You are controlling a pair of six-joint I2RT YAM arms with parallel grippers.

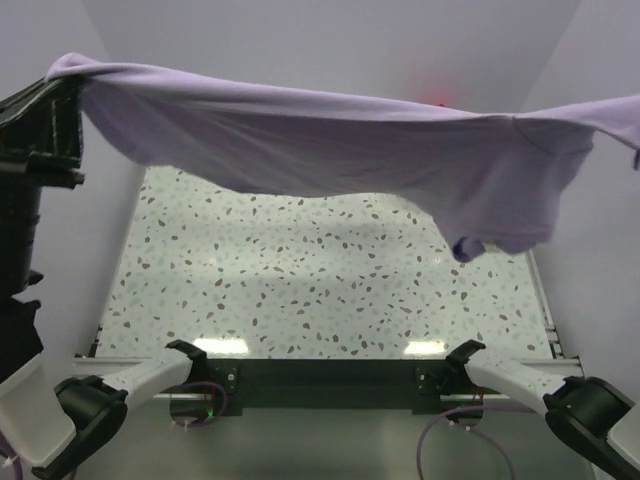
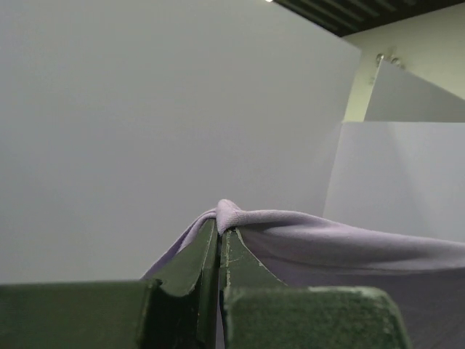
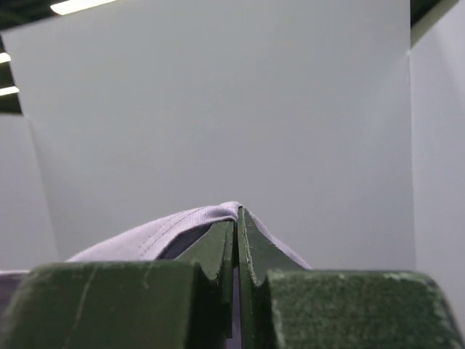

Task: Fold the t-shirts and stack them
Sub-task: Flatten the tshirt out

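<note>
— Where's the soft lavender-purple fabric t-shirt (image 1: 320, 140)?
— Stretched in the air above the white speckled bench (image 1: 300, 290), left jaws and right jaws each clenched on an edge, plain white walls (image 1: 330, 40) around.

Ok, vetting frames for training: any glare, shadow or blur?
Top external: two bright glare patches on the speckled white table's near edge, soft shadow under the hanging lavender fabric t-shirt. Left wrist: left gripper's near base blurred, pinched cloth sharp; right wrist: right gripper likewise.
</note>
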